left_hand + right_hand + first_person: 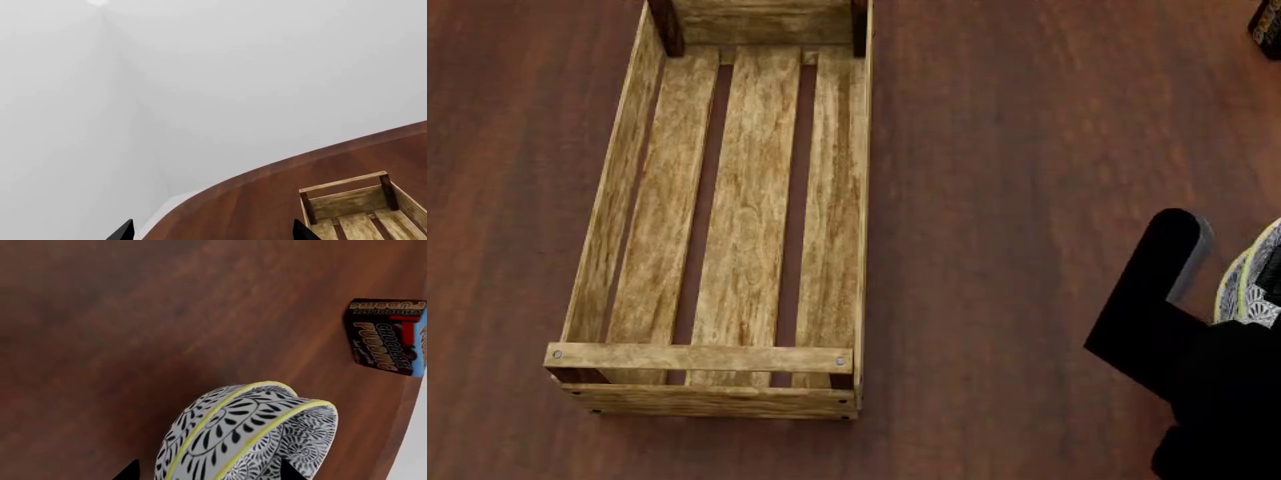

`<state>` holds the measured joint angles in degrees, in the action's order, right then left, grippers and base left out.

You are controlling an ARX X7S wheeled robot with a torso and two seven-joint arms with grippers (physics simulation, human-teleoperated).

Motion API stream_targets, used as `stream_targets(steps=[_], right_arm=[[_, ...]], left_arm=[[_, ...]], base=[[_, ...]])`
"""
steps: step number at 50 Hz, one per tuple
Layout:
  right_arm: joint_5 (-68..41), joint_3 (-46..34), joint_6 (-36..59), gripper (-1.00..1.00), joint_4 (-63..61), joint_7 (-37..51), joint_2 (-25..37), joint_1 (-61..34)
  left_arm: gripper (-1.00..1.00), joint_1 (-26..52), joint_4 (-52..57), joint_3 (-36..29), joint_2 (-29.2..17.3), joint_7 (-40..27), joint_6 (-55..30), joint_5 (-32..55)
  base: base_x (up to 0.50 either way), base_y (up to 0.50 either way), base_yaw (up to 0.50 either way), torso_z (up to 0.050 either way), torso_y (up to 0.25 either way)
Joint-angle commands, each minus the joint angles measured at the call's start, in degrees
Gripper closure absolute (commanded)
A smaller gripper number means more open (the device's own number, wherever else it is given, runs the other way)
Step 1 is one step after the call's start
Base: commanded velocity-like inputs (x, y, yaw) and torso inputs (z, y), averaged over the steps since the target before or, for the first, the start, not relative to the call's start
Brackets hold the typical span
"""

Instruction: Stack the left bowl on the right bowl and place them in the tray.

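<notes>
Two nested bowls fill the bottom of the right wrist view: we see the inner bowl (267, 432) sitting in the outer bowl (200, 435), both upright with yellow rims showing. Dark tips of the right gripper (207, 471) stand either side of them at the bottom edge, jaws closed on the pair. We note a pudding box (385, 337) at the right edge of that frame, on the table (133, 340), well apart from the bowls.

Head view: right arm (1188, 340) dark at lower right, a sliver of bowl rim beside it at the right edge. Tray (641, 210) lies left of centre, running up the frame, nothing in it.

Left wrist view: left gripper (210, 231) shows two tips set wide, nothing between; tray end at lower right.
</notes>
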<state>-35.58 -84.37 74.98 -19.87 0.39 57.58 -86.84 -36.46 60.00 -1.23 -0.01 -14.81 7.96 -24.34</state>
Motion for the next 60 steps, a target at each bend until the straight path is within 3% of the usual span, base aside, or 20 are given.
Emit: stream_targets(steps=[1,5,42,43,60], right_arm=[[-0.5,0.2,-1.2,-1.00,1.9,0.9,-1.3,2.3],[1.0,-1.4,-2.3,-1.00,4.6,1.6,-1.7,4.3],[2.4,-2.8,-4.7,-1.00,14.0,6.8,-5.4,12.8],[2.1,-2.2,-4.3,1.00,13.8,7.4,-5.5,13.0],[5.5,-3.4,-0.2,1.00,2.5,7.1,-3.2,3.3]], left_arm=[[-1.00,-1.3,0.0,0.5,0.0,-0.4,1.4,0.4],[-1.00,-3.7,0.0,0.8,0.0,-1.6,3.8,0.1],[-1.00,1.4,0.0,-1.6,0.0,-0.1,-2.2,-1.6],[-1.00,1.4,0.0,-1.6,0.0,-0.1,-2.2,-1.6],[-1.00,0.0,0.0,-0.3,0.0,-0.2,-0.3,-0.4]], base=[[0.00,0.00,0.00,0.000,0.000],[0.00,0.00,0.00,0.000,0.000],[0.00,0.00,0.00,0.000,0.000],[0.00,0.00,0.00,0.000,0.000],[0.00,0.00,0.00,0.000,0.000]])
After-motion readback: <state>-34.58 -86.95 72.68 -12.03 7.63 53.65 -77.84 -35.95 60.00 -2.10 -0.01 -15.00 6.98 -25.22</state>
